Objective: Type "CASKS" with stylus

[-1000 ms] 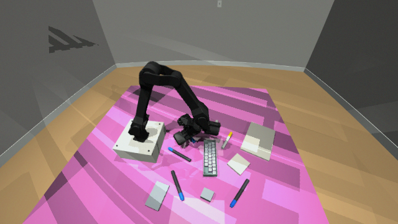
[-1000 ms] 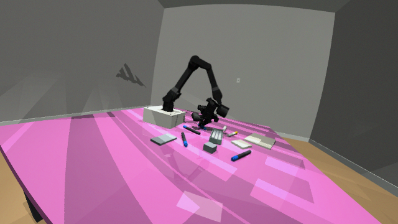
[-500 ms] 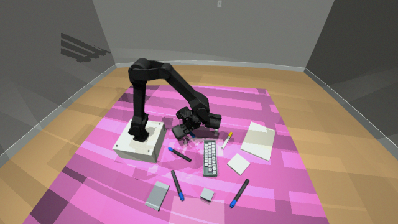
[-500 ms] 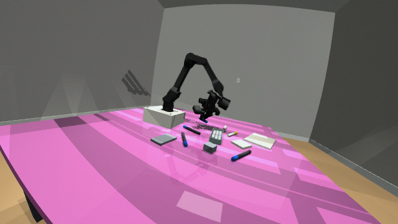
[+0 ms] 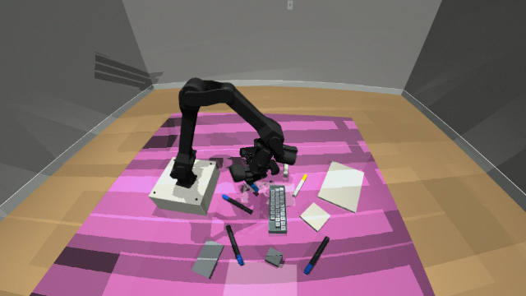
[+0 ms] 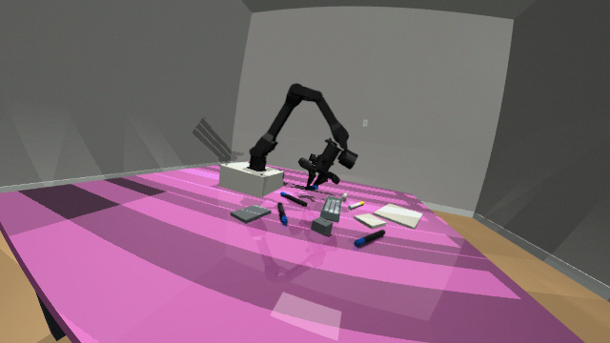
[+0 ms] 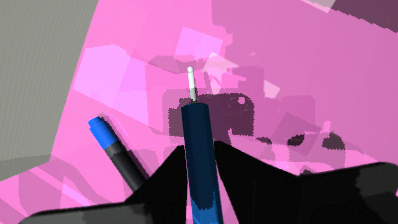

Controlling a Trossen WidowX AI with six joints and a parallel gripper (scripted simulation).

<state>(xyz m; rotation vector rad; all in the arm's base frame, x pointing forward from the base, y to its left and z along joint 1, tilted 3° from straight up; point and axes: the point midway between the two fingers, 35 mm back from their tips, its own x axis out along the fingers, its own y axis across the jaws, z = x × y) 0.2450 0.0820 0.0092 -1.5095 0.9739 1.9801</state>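
My gripper (image 5: pixel 251 182) (image 6: pixel 315 181) (image 7: pixel 199 149) is shut on the dark blue stylus (image 7: pixel 198 131) (image 5: pixel 255 188). The stylus's thin white tip (image 7: pixel 190 75) points forward, away from the fingers, over the pink mat. The gripper hangs low over the mat just left of the far end of the grey keyboard (image 5: pixel 277 209) (image 6: pixel 332 209). The keyboard lies flat, its long side running towards the front. It does not show in the wrist view.
A black pen with a blue cap (image 5: pixel 237 204) (image 7: pixel 111 145) lies just left of the gripper. Two more such pens (image 5: pixel 234 244) (image 5: pixel 316 255), a yellow-capped marker (image 5: pixel 300 185), two white pads (image 5: pixel 341 185) (image 5: pixel 315 216) and two grey blocks (image 5: pixel 208 259) (image 5: pixel 274 256) ring the keyboard. The arm's white base (image 5: pixel 185 191) stands left.
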